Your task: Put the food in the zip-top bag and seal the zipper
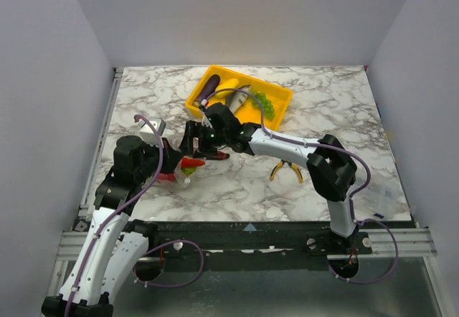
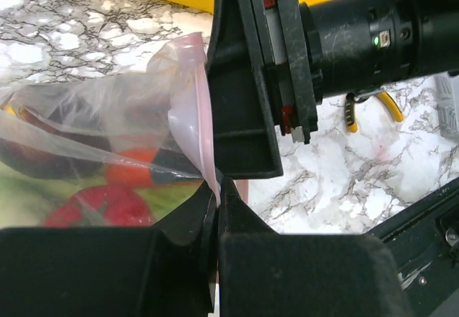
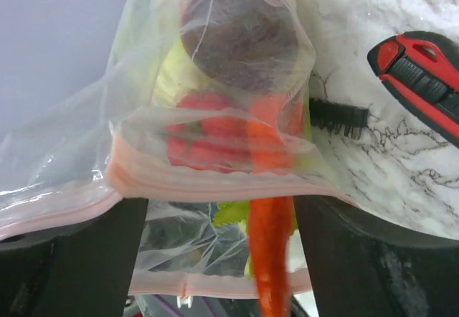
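Here, the zip-top bag (image 1: 183,168) is found lying on the marble table (image 1: 323,95), left of centre; its zipper (image 3: 179,184) edge is pinched in the closed left gripper (image 2: 217,196); the right gripper (image 3: 219,213) is spread apart at the mouth; a red chili (image 3: 269,259) is seen protruding; tomato (image 3: 204,141) and onion (image 3: 237,37) are held inside.

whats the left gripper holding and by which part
The left gripper is shut on the zip-top bag, pinching the pink zipper strip at its mouth edge.
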### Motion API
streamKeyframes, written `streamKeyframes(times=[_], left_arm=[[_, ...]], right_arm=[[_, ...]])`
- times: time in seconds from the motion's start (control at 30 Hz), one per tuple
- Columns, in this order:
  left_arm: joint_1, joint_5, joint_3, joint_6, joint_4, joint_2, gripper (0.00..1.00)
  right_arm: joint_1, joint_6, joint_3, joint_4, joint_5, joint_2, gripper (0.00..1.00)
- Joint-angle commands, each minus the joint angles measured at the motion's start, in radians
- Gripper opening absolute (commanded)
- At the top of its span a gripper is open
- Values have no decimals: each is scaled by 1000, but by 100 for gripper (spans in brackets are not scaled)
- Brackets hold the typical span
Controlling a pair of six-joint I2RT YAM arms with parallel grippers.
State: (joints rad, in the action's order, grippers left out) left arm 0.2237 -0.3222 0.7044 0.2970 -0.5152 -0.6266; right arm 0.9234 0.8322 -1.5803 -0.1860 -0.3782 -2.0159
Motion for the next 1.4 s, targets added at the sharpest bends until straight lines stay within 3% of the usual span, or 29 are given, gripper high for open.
streamKeyframes(times=[0.0,0.13,0.2,0.37,0.4,0.77,0.97,1.23,1.37], left_arm=[[3,-15,-3,2,28,25,0],[3,-22,-1,4,28,22,0],[3,-25,0,4,28,24,0],[4,-24,-2,4,28,28,0],[3,-24,-2,4,27,28,0],[3,-26,0,4,28,19,0],[4,-21,1,2,27,12,0],[4,-25,-2,2,27,11,0],[3,-28,-2,3,27,11,0]], right_arm=[[19,144,128,263,122,50,88],[20,95,143,223,172,100,88],[20,65,157,210,176,127,83],[21,5,192,126,170,168,54],[20,-1,207,126,169,177,52],[49,-142,294,54,241,227,51],[54,-157,286,49,240,211,43],[83,-215,232,59,190,144,48],[95,-263,200,46,189,102,42]])
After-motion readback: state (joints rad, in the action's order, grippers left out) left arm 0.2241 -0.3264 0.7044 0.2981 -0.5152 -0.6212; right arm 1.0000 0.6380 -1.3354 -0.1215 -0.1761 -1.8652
